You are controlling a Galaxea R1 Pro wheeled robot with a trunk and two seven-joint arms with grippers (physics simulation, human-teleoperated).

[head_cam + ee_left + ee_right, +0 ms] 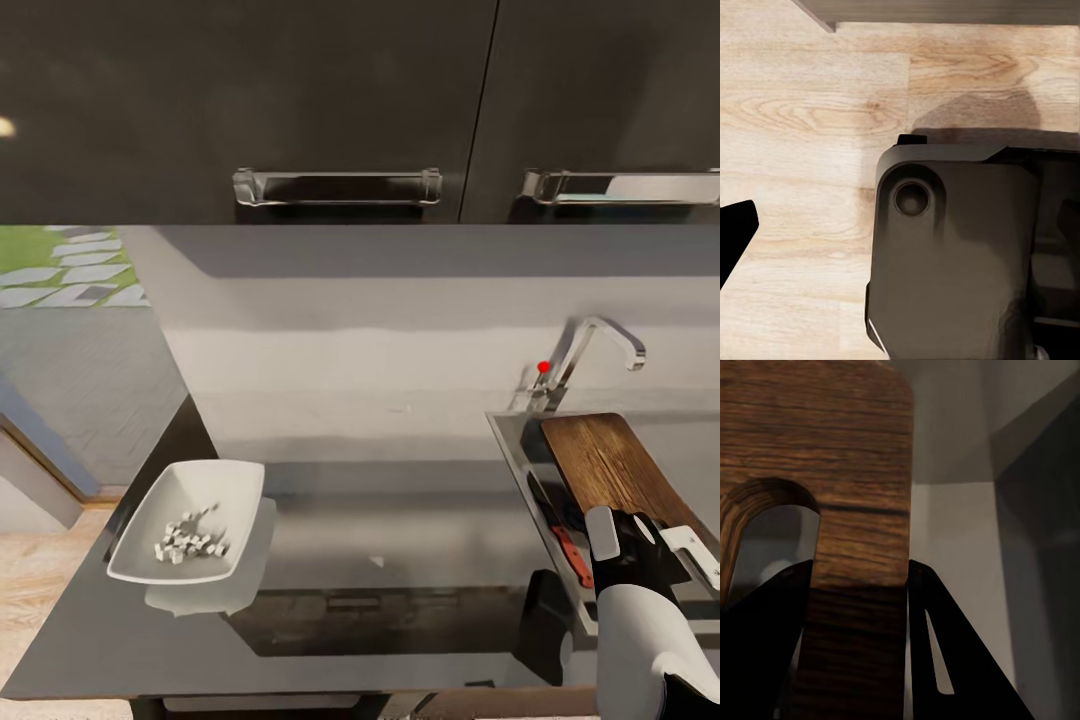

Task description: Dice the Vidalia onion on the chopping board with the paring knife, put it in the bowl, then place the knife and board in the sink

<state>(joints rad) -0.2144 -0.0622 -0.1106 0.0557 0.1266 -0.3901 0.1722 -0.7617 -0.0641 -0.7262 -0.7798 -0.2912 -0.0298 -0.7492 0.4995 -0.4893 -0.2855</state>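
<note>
Wooden board (608,462) sits tilted in the sink (512,445), and the right hand (859,585) is clamped on its handle end, one finger (945,660) in the slot and the other on the outer edge. Red-handled knife (570,550) lies in the basin just beside the board. Diced onion (190,540) is piled in the white bowl (215,480) over on the dark bench (400,560). Left hand: can't tell its state, just a black bit over wood floor (802,112). No labels or writing readable anywhere.
</note>
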